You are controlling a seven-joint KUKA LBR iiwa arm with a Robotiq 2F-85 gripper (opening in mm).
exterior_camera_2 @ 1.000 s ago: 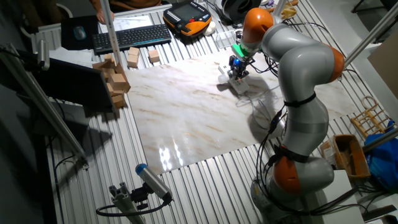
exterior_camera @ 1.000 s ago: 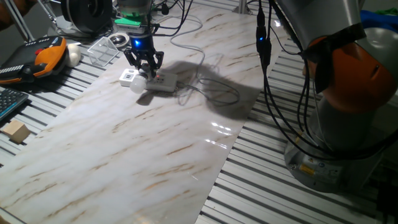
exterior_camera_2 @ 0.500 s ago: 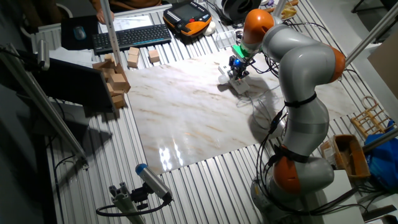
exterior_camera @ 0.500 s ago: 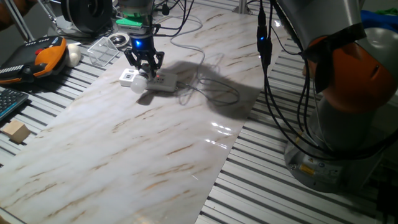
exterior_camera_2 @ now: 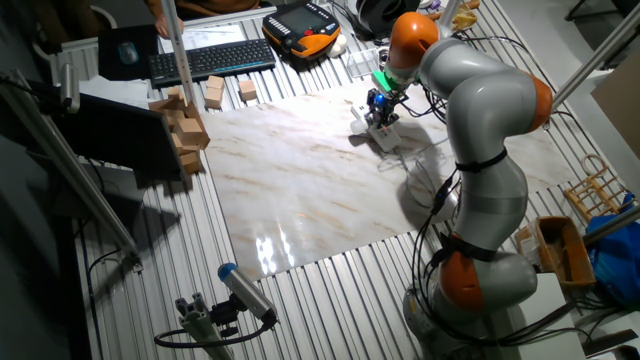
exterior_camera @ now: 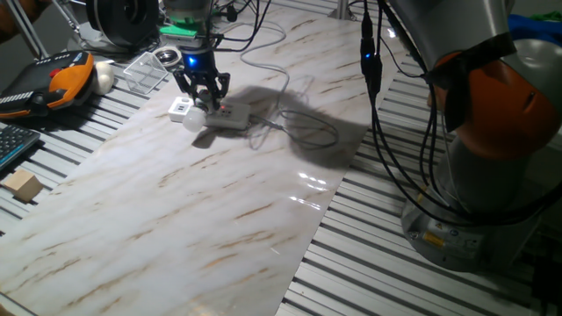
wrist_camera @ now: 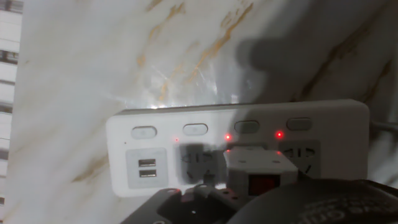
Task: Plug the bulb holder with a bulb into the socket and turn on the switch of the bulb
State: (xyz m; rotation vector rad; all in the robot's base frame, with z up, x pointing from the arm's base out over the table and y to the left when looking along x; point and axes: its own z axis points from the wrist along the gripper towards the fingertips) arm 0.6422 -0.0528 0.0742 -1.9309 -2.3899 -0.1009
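Observation:
The socket (exterior_camera: 232,117), a long white power strip, lies on the far part of the marble board, and it also shows in the other fixed view (exterior_camera_2: 386,136). The hand view shows its buttons, USB ports and two red lights (wrist_camera: 186,118). The white bulb holder (wrist_camera: 258,165) with its red button sits on an outlet right of the USB ports. The frosted bulb (exterior_camera: 193,118) sticks out in front of the strip. My gripper (exterior_camera: 201,103) stands directly over the holder with its fingers half open and opening. The dark fingers hide the holder's lower part in the hand view.
The strip's white cable (exterior_camera: 299,127) loops to the right on the board. An orange and black pendant (exterior_camera: 53,83), a whitish ball (exterior_camera: 104,77) and a clear plastic box (exterior_camera: 145,70) lie behind the strip. A wooden block (exterior_camera: 22,186) sits at the left. The arm's base (exterior_camera: 492,132) stands at the right.
The gripper has shifted very slightly to the left over the strip. The strip, holder and bulb stay where they were.

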